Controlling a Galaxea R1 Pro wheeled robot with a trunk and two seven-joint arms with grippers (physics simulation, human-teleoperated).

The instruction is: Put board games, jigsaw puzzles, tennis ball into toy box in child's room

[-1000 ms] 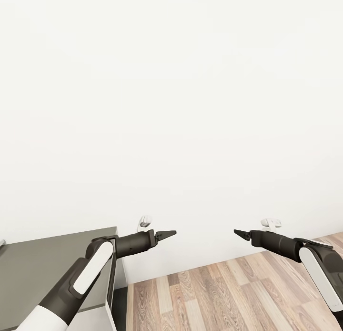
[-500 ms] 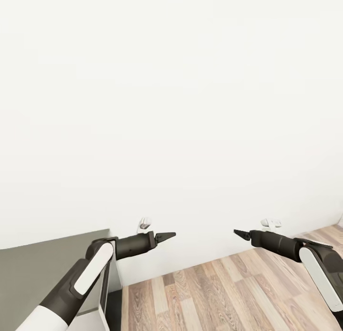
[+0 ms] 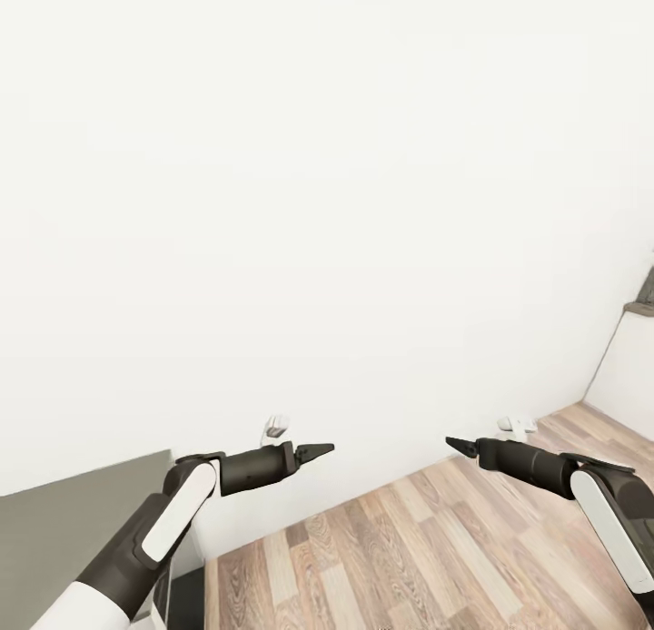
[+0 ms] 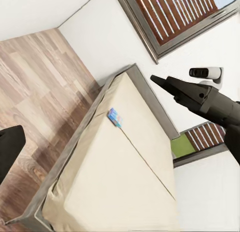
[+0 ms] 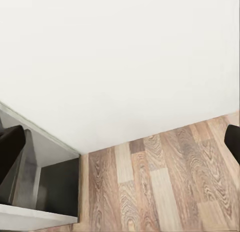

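The robot is facing a blank white wall (image 3: 327, 203), with wood floor (image 3: 409, 557) below it and both arms held out in front at about the same height. The left gripper (image 3: 316, 449) is pointing inward toward the right one, its fingers spread wide open and carrying nothing. The right gripper (image 3: 461, 446) mirrors it, also looking wide open and empty. At the near left, the dark grey end of the table (image 3: 64, 530) is showing under the left arm. The left wrist camera is looking across the room at the bed (image 4: 120, 177), a cream mattress against the far wall beneath slatted windows, with one small blue game (image 4: 115, 117) lying flat near its edge. Whether a second game is on the bed I cannot tell. From here the risks look mostly about travel: the left arm is sitting just above the table end, so a turn of the base could swing the elbow into it. The outstretched grippers are also near the wall and could strike it. The thin game, lying flush on soft bedding, may prove awkward to get fingers under.
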